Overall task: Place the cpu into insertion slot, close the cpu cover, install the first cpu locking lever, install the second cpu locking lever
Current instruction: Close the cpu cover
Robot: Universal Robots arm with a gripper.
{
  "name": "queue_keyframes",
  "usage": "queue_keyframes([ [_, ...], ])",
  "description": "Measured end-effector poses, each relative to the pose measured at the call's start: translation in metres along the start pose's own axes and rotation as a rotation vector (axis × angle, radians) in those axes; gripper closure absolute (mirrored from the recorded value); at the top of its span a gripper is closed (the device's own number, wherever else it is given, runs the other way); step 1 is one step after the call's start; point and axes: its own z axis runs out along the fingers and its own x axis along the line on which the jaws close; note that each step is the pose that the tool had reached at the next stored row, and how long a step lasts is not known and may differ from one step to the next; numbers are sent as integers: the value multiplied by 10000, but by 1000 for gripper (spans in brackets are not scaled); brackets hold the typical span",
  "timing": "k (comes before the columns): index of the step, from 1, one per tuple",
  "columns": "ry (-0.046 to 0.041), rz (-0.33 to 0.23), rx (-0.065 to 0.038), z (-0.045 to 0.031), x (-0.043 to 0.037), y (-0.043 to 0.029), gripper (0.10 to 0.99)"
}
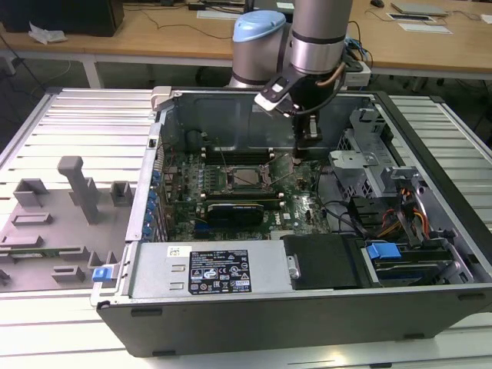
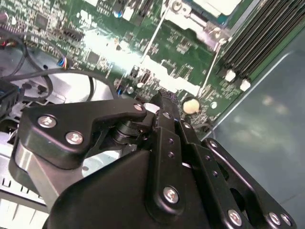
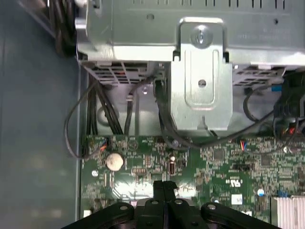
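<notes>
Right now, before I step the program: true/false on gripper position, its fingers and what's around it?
1. The gripper is inside the open computer case. True.
2. Its fingers are spread wide apart. False: in the first wrist view the fingers are pressed together, with nothing visible between them.
3. The gripper is to the exterior view's right of the insertion slot. True.
4. The gripper hangs over the grey fixture plate beside the case. False: it is over the green motherboard.
5. A round silver coin cell sits on the motherboard. True.
</notes>
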Motion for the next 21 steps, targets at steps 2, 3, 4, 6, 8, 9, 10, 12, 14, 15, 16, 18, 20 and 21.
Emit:
queue_keyframes([
  [2,0,0,-1,3,0,41,980],
  [3,-1,0,0,3,0,47,980],
  [4,-1,0,0,3,0,47,980],
  [6,-1,-2,0,5,-1,49,980],
  [8,0,0,0,21,0,50,980],
  [9,-1,-1,-1,64,1,47,980],
  [10,0,0,0,120,3,43,980],
  [12,0,-1,0,156,4,41,980],
  [14,0,0,0,204,5,37,980],
  [15,-1,-1,-1,217,5,36,980],
  [16,-3,0,1,230,5,35,980],
  [18,-3,0,0,230,5,35,980],
  [20,-1,1,21,232,5,35,980],
  [21,4,-2,138,234,6,36,980],
])
